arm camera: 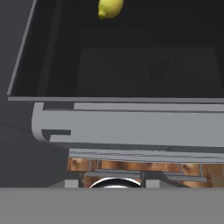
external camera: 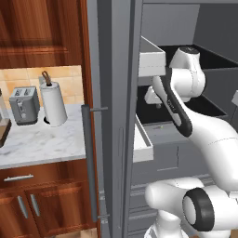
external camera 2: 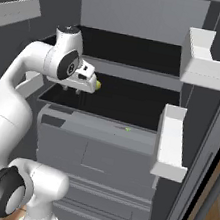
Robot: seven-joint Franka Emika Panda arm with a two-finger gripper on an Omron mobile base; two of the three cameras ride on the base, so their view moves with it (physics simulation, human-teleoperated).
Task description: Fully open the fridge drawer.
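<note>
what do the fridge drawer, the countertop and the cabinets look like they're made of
Fridge drawer: flat matte grey, no grain or gloss, probably plastic or painted metal; hard to tell in a render. Countertop: white with grey veining, looks like marble. Cabinets: reddish-brown with visible grain, seemingly polished wood.

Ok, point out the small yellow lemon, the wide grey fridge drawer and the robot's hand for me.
Small yellow lemon (arm camera: 110, 8): hand view, middle of the fruit.
Wide grey fridge drawer (external camera 2: 94, 152): right base view, flat front panel.
Hand (external camera 2: 72, 89): right base view, between its fingertips.

Yellow lemon (arm camera: 110, 8), plain grey fridge drawer (external camera 2: 98, 133), black shelf (external camera 2: 133, 103).
</note>
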